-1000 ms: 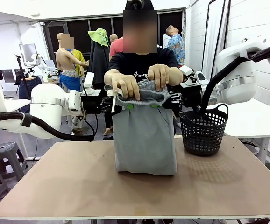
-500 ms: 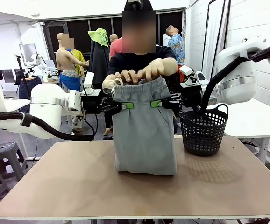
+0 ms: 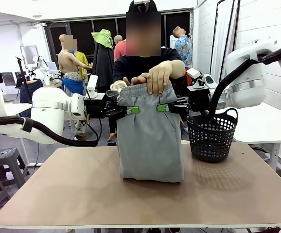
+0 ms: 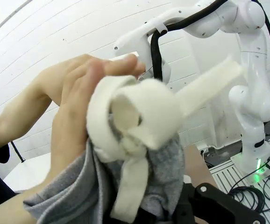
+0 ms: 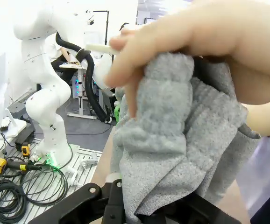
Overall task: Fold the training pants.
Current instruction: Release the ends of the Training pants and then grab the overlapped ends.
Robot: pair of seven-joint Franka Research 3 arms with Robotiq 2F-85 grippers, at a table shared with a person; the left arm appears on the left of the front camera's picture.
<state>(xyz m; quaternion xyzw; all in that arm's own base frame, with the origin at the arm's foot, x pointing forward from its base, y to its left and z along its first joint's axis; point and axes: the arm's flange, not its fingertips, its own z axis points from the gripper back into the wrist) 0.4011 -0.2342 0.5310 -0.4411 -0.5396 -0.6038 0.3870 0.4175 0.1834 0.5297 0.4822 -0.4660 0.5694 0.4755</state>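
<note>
Grey training pants stand upright, their lower fold on the counter.
Front view: the left gripper and right gripper each clamp the pants just below the waistband, which the person's hands hold. Left wrist view: the knotted white drawstring lies against a hand. Right wrist view: fingers curl over bunched fabric.

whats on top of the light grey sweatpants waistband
The person's hands lie over the waistband of the light grey jersey sweatpants, beside the white drawstring knot. The waistband's part under the palms is covered.
</note>
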